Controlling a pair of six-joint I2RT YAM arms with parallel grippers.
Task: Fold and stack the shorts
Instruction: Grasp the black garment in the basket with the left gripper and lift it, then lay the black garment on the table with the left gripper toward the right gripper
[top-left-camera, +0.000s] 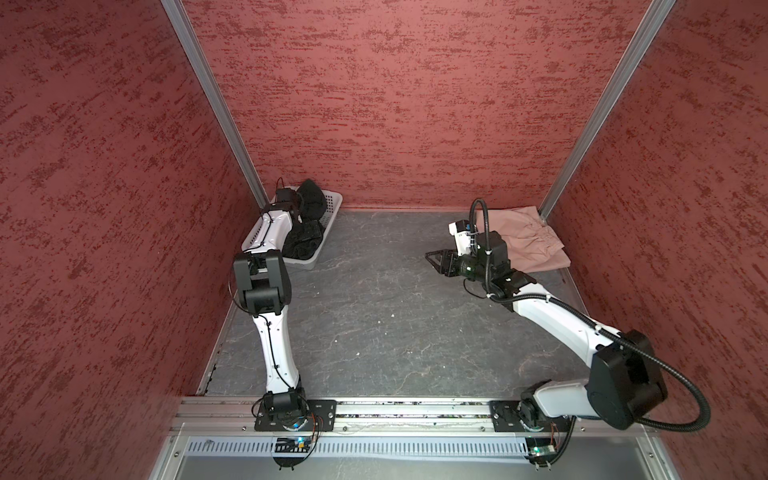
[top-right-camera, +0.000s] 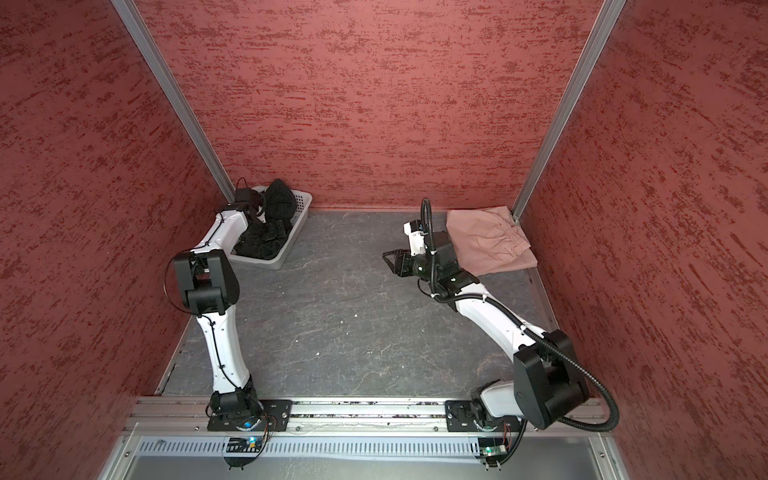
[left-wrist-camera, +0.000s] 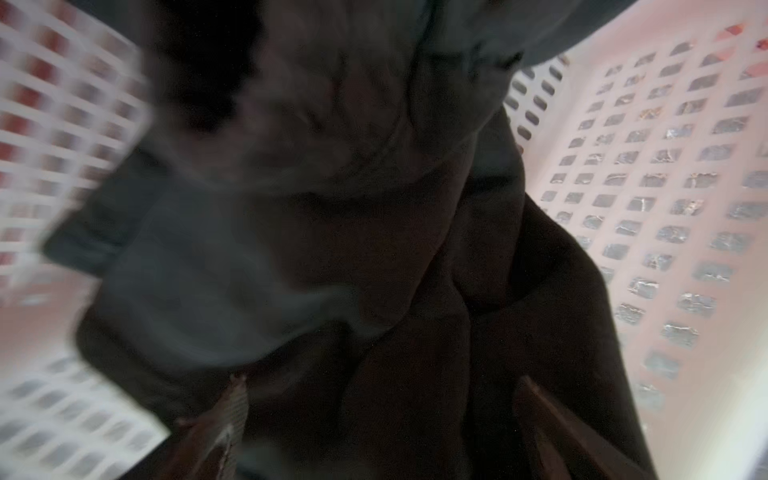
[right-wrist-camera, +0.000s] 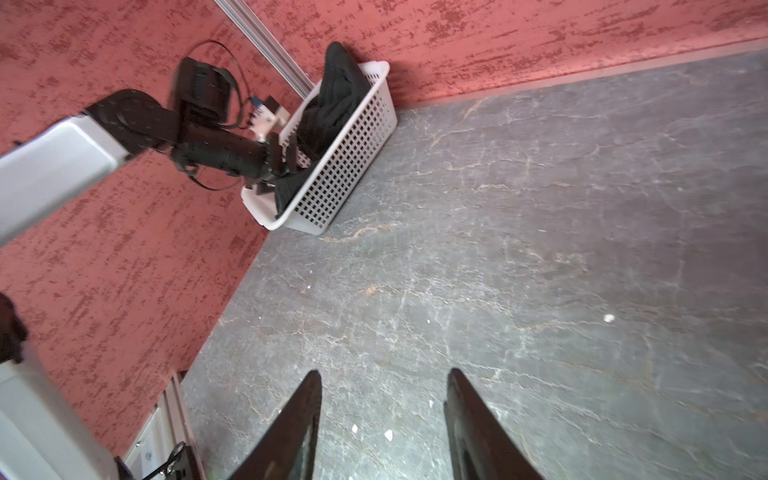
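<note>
The black shorts (top-left-camera: 308, 198) (top-right-camera: 283, 198) lie crumpled in the white perforated basket (top-left-camera: 300, 264) (top-right-camera: 266, 262) at the back left. My left gripper (left-wrist-camera: 382, 378) reaches down into the basket, its jaws wide open. The black shorts (left-wrist-camera: 374, 249) fill the space under and between its fingers (left-wrist-camera: 237, 399). The pink shorts (top-left-camera: 530, 243) (top-right-camera: 492, 245) lie folded on the table in the back right corner. My right gripper (top-left-camera: 433, 258) (top-right-camera: 388, 257) (right-wrist-camera: 384, 372) hovers just left of them. It is open and empty, and points toward the middle of the table.
The basket (right-wrist-camera: 345, 166) stands against the left wall near the back corner, with the left arm (right-wrist-camera: 216, 153) bent over it. Red textured walls close in three sides. The grey marbled table (top-left-camera: 374, 316) stretches between the arms. A metal rail (top-left-camera: 395, 415) runs along the front.
</note>
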